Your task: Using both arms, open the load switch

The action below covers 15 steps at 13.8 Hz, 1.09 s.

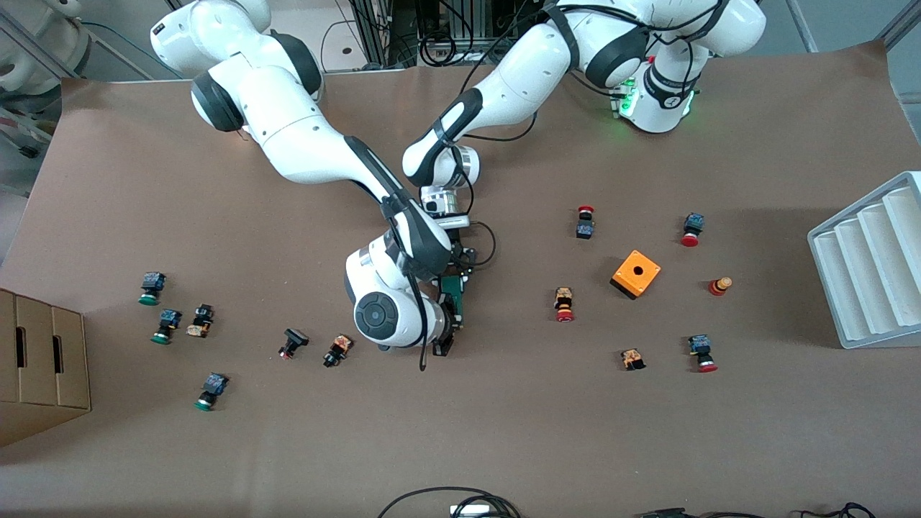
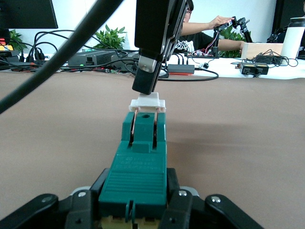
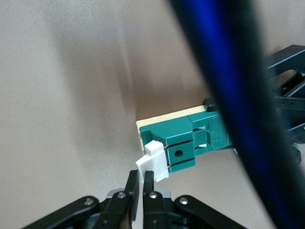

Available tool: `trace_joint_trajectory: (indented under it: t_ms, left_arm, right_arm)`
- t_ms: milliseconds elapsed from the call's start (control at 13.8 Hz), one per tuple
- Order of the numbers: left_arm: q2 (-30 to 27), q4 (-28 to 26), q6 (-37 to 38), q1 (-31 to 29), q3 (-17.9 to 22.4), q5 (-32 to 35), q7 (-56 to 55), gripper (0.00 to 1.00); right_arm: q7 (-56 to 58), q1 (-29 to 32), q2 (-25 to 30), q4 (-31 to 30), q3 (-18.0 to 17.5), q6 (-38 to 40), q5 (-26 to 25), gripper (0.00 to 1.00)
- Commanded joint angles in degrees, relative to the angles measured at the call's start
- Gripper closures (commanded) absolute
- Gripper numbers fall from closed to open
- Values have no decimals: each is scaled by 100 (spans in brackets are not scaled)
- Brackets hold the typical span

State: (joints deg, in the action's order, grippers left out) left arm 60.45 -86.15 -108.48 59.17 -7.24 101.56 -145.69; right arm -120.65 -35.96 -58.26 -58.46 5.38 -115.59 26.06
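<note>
switch: green bar (image 2: 140,162) with a white block (image 2: 148,102) at one end, held just above the desk (image 1: 504,432) at its middle, under both wrists
long axis: runs from the left hand straight out toward the right hand, roughly level with the desk
left hand (image 2: 136,210): clenched on the switch's body end
right hand (image 3: 141,183): over the white block end, fingers pinched together, tips touching or just beside the block; a hold on it does not show
turning relation: the block lies directly at the right hand's tips, so that hand is nearer the part to be pulled; my guess is the pull goes along the bar, away from the left hand
count: one switch, two hands, one orange box (image 1: 635,273), twelve small push-buttons, one white tray (image 1: 863,266), one carton (image 1: 43,360)
</note>
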Motion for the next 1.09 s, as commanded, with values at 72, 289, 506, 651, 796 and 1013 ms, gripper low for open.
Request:
trace_joint_trajectory:
  t_ms: [72, 289, 506, 651, 796, 1013]
  left_arm:
    - [81, 142, 55, -11, -58, 57, 32, 56]
    - [81, 160, 55, -11, -58, 57, 32, 56]
    - [81, 160, 55, -2, -58, 57, 32, 57]
    - [90, 160, 55, -11, -58, 57, 32, 57]
    - [90, 160, 55, -2, -58, 57, 32, 57]
    - [99, 151, 55, -2, -58, 57, 32, 57]
  right_arm:
    - [-108, -7, -54, 46, -19, 195, 198, 92]
    - [-108, -16, -54, 37, -19, 195, 189, 92]
    - [-99, -51, 34, -147, -10, 186, 180, 92]
    - [-99, -51, 60, -165, -19, 195, 189, 92]
    - [-99, -51, 69, -191, -19, 204, 206, 91]
    - [-90, -69, 148, -367, -19, 195, 198, 91]
